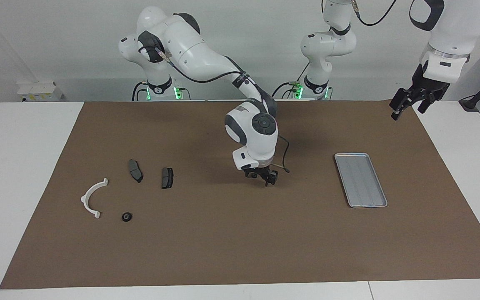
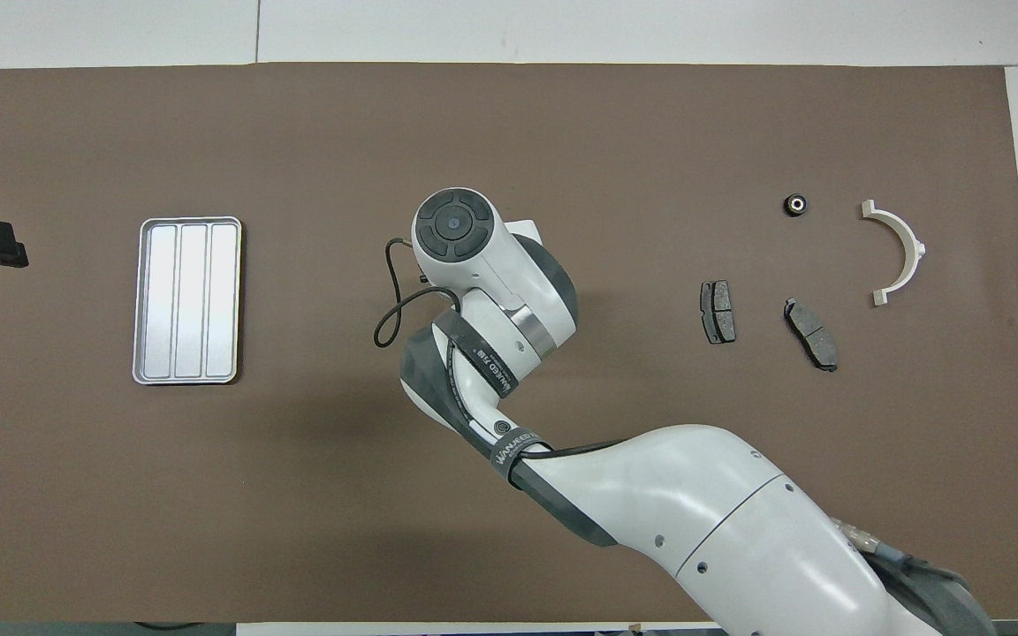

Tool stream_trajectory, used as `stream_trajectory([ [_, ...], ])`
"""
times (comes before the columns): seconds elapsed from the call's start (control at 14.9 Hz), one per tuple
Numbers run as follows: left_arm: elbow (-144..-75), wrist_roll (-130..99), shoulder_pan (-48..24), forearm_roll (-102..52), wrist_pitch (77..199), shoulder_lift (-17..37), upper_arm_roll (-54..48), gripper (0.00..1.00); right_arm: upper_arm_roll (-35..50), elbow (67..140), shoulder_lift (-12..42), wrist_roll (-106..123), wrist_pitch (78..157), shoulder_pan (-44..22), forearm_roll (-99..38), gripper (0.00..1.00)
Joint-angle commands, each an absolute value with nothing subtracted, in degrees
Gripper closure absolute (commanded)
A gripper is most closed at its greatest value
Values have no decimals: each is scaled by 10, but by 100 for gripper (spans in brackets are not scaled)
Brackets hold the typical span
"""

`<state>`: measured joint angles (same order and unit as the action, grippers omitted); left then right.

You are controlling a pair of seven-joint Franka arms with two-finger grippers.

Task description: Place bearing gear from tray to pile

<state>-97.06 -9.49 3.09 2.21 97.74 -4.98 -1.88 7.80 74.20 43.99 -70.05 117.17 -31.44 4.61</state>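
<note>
My right gripper (image 1: 261, 175) is down at the mat's middle, between the tray and the pile, its dark fingers apart. I cannot make out a part between them, and in the overhead view its own wrist hides it. A small black bearing gear (image 1: 126, 216) (image 2: 795, 205) lies in the pile beside the white half-ring bracket (image 1: 92, 198) (image 2: 902, 252). Two dark brake pads (image 1: 135, 170) (image 1: 167, 177) lie nearer the robots. The silver tray (image 1: 361, 180) (image 2: 186, 300) holds nothing. My left gripper (image 1: 407, 105) hangs open and empty, high over the mat's corner by the left arm's base.
A brown mat (image 1: 223, 241) covers most of the white table (image 1: 23, 166). A loose black cable (image 1: 285, 160) loops off the right wrist. The right arm's forearm (image 2: 695, 503) spans the mat's near part in the overhead view.
</note>
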Motion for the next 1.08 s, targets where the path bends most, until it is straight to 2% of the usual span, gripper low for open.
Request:
stream_trajectory([
  [0.0, -948, -93, 24, 15, 927, -46, -14, 0, 82, 758, 432, -701, 1179, -313, 41, 8],
  [0.4, -909, -91, 25, 13, 886, -40, -12, 0, 82, 797, 417, -700, 1187, -314, 42, 22],
  [0.54, -873, -91, 30, 13, 863, -29, -10, 0, 83, 799, 416, -700, 1186, -315, 42, 29],
  [0.74, -851, -91, 33, 16, 859, -18, -6, 0, 83, 799, 416, -699, 1185, -314, 43, 49],
  [0.87, -850, -83, 43, 17, 860, -20, -5, 0, 83, 799, 416, -697, 1187, -314, 43, 75],
  [1.01, -851, -81, 51, 16, 863, -26, -6, 0, 83, 799, 416, -689, 1187, -314, 43, 90],
])
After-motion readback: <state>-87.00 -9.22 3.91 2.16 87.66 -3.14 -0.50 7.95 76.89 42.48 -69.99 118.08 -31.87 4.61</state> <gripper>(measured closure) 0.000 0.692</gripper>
